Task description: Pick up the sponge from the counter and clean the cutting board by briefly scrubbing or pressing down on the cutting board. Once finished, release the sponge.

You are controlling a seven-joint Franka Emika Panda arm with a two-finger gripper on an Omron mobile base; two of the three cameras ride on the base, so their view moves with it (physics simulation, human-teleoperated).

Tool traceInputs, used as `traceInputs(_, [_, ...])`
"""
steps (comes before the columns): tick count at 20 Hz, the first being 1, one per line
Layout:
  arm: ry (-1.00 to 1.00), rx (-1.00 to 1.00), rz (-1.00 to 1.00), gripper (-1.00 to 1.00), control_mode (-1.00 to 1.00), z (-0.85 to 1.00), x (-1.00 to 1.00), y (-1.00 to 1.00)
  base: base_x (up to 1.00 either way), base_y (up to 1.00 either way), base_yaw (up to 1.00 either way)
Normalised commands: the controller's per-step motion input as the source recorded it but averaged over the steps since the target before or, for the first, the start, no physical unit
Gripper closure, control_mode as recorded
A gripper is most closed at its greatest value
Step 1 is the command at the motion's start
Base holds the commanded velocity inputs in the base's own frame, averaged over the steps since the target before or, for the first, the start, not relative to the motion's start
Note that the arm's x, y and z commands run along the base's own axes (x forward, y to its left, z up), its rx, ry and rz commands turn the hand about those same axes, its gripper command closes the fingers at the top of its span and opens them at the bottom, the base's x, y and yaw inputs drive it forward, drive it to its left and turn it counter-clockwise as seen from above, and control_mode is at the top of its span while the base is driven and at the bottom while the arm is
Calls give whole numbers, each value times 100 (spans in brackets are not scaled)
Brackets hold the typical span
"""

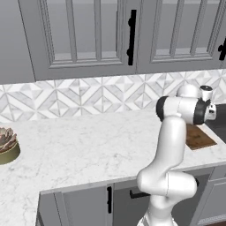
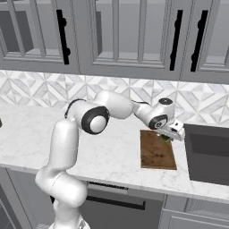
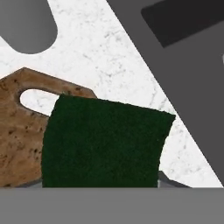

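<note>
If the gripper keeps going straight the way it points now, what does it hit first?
Probably the cutting board: the gripper points down over the board's far end, shut on the sponge, so the sponge would touch first. Depth is unclear.

My counter (image 2: pixel 112 154) is white marble with faint grey veining, running wide beneath me. The cutting board (image 2: pixel 157 150), a dark brown slab, lies flat on it directly below my gripper (image 2: pixel 170 134), its handle slot showing bare marble through it in the hand view. Far off to my left (near the counter's edge) sits a small potted succulent (image 1: pixel 7 145). Just to my right a dark sink (image 2: pixel 208 152) is set into the top.
</note>
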Motion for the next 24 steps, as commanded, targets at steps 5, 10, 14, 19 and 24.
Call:
traceInputs(5, [-17, 21, -6, 100, -100, -100, -69, 23, 0, 0, 0])
traceInputs(10, [-9, 0, -7, 100, -100, -100, -6, 80, 0, 0, 0])
traceInputs(14, [-35, -11, -1, 100, -100, -100, -31, 100, 0, 0, 0])
traceInputs(19, [4, -12, -11, 100, -100, -67, -36, 72, 0, 0, 0])
traceInputs(24, [0, 0, -3, 100, -100, 45, -51, 6, 0, 0, 0])
